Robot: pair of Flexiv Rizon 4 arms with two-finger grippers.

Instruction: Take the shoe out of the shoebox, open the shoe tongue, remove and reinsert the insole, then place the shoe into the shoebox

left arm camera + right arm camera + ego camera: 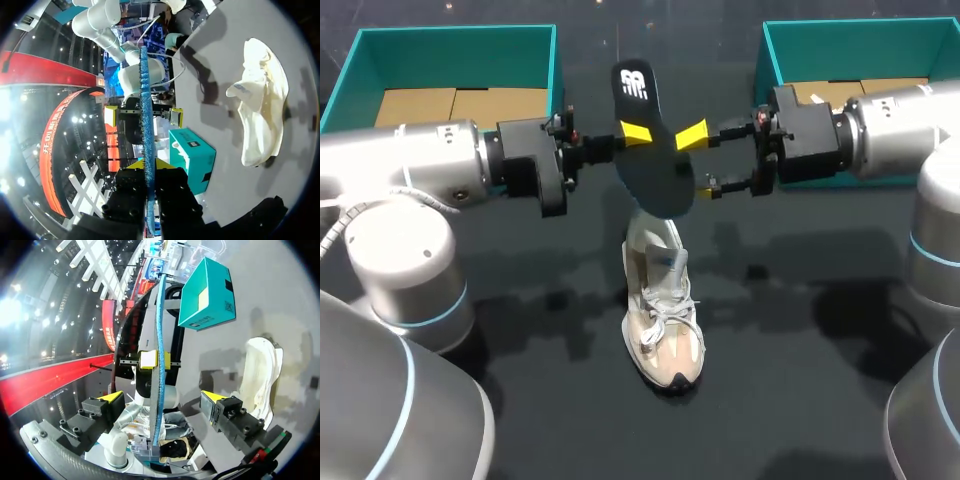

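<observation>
Two end effectors meet at the dark insole (655,170), which hangs in the air above the shoe (662,320). The left end effector (635,133) pinches it across its thickness about midway along. In the left wrist view the insole (145,100) runs edge-on straight out from between the pressed-together tips. The right end effector (698,160) is spread, with a finger on either side of the insole and neither clamping it.

I judge the insole to be light, thin foam. It shows a slight bow in the right wrist view (160,340), so it will likely flop or fold if held only at one end. A flat pinch near the middle or heel should steer it best, toe end leading.

The pale shoe stands on the table (800,380) directly below, well apart from both arms. It looks soft and light and is likely to slide, so bracing it at the stiffer heel collar seems wise.
</observation>
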